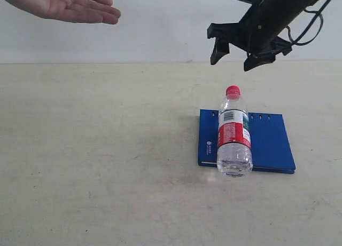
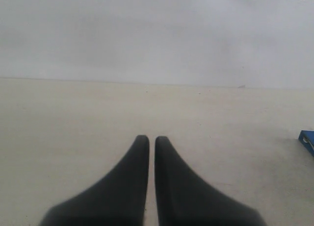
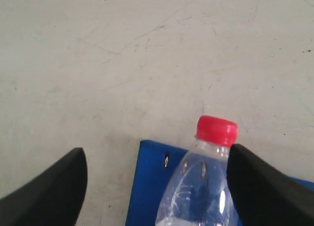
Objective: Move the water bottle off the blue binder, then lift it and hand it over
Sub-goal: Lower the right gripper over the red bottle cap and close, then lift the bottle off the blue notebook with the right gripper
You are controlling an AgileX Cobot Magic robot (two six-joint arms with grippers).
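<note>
The water bottle point(image 1: 234, 134) lies on its side on the blue binder point(image 1: 270, 144), red cap pointing away and its base overhanging the binder's near edge. My right gripper point(image 1: 235, 56) hangs open in the air above and behind the cap, touching nothing. In the right wrist view the bottle point(image 3: 206, 187) and red cap point(image 3: 217, 130) show between the spread fingers point(image 3: 265, 187) of the right gripper point(image 3: 157, 162), over the binder point(image 3: 149, 182). My left gripper point(image 2: 152, 140) is shut and empty over bare table; a binder corner point(image 2: 308, 140) shows at the edge.
An open human hand point(image 1: 69, 5) is held palm-up at the exterior view's top left. The beige table point(image 1: 96, 150) spreads around the binder, and a pale wall rises behind it.
</note>
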